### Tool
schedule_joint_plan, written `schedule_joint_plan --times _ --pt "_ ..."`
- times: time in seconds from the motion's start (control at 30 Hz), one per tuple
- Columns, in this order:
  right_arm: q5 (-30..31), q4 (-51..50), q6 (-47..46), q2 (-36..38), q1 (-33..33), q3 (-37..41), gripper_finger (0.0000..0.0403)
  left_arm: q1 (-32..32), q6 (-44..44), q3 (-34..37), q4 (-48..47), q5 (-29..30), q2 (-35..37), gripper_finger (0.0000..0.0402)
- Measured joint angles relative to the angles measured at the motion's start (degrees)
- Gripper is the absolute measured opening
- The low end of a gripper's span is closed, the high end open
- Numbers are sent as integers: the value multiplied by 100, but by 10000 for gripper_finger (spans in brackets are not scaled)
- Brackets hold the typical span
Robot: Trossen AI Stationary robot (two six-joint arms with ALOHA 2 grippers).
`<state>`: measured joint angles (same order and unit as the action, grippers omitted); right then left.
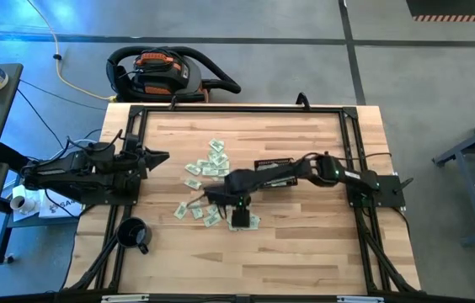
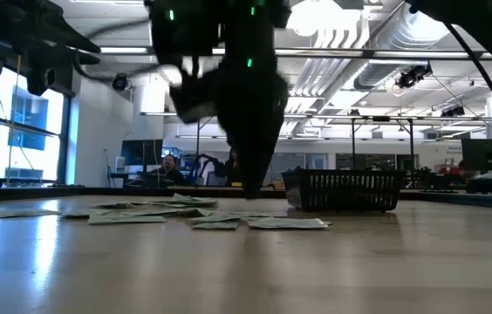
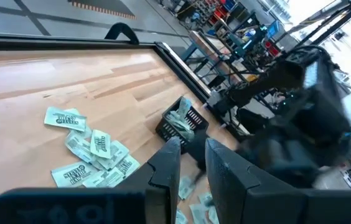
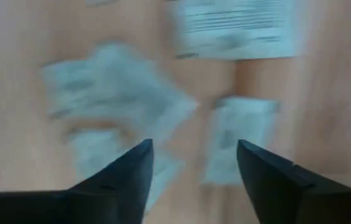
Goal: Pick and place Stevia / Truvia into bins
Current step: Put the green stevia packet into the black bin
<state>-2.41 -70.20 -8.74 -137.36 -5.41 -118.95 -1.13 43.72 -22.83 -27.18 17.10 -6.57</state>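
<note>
Down low, right tool (image 4: 191, 165) gapes — empty — above sachets (image 4: 119, 93).

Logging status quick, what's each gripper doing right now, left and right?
Left gripper: parked at the table's left edge, nothing held, state unclear.
Right gripper: open, empty, above the sachets.

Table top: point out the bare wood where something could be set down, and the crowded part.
Bare wood lies along the table far edge, behind the sachets, and near the front right corner. Crowded: the middle, where sachets scatter beside the black basket and the right gripper hangs open; the mug takes the front left corner.
</note>
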Motion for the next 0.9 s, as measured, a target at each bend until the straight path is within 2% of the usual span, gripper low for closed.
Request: schedule_joint_plan --times 0.17,0.33,0.47,0.6,0.8,0.9 --pt "-54 488 -324 10 243 459 250 0 2 0 -2 -241 2 111" --pt "114 579 -124 -9 228 468 252 0 64 0 -2 -300 0 111" --pt "330 577 -367 -119 199 475 240 0 66 0 -2 -300 0 111" --pt "-25 688 -703 -138 214 781 185 0 20 0 -4 -283 0 111" --pt "-972 695 -748 -131 265 1066 57 0 2 0 -17 -194 0 111" --pt "-898 717 -963 11 202 1089 11 0 2 1 -51 -192 0 111"
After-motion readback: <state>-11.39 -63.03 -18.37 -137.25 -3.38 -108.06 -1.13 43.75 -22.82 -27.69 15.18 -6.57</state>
